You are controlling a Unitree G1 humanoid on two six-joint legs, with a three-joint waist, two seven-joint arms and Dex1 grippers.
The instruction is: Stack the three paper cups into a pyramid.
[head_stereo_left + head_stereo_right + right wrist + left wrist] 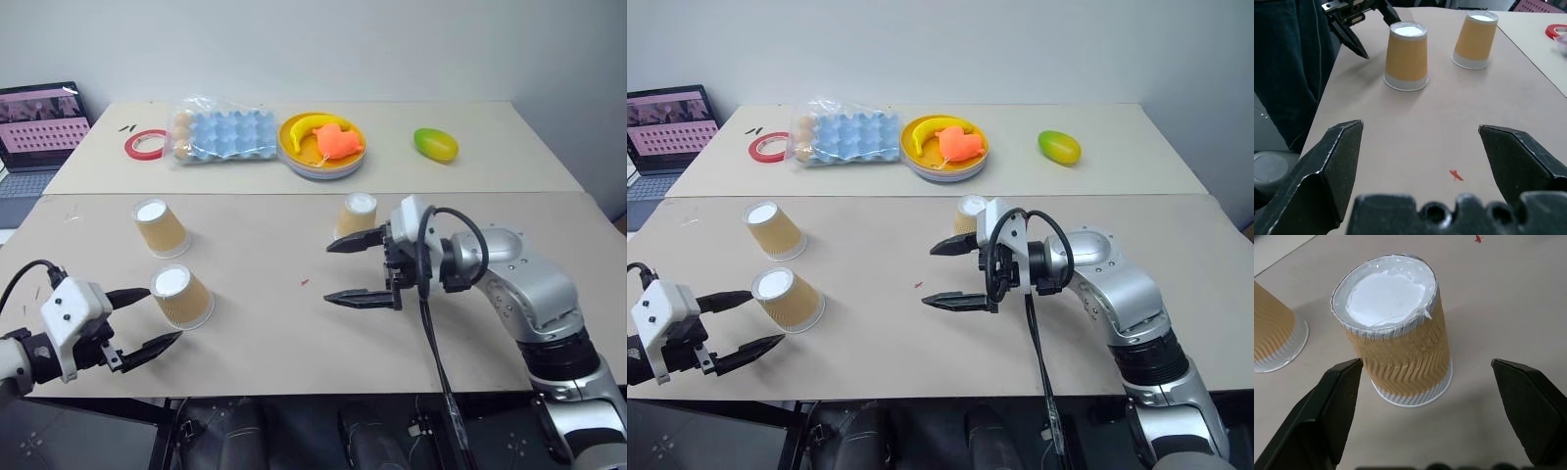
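Three tan ribbed paper cups stand upside down on the table, white bases up, all apart. One cup (160,227) is at the far left and a second cup (182,296) sits nearer the front edge. My left gripper (165,313) is open, its fingers spread to either side of that near cup (1396,342) without touching it. The third cup (357,215) stands mid-table, partly hidden behind my right gripper (327,274). That gripper is open, holds nothing and points left over bare table. The right wrist view looks toward the two left cups (1406,56).
On the back table lie a red tape ring (146,144), a bagged blue egg tray (220,134), a yellow plate (294,162) with a banana and an orange toy, and a mango (435,145). A laptop (39,127) sits at the far left.
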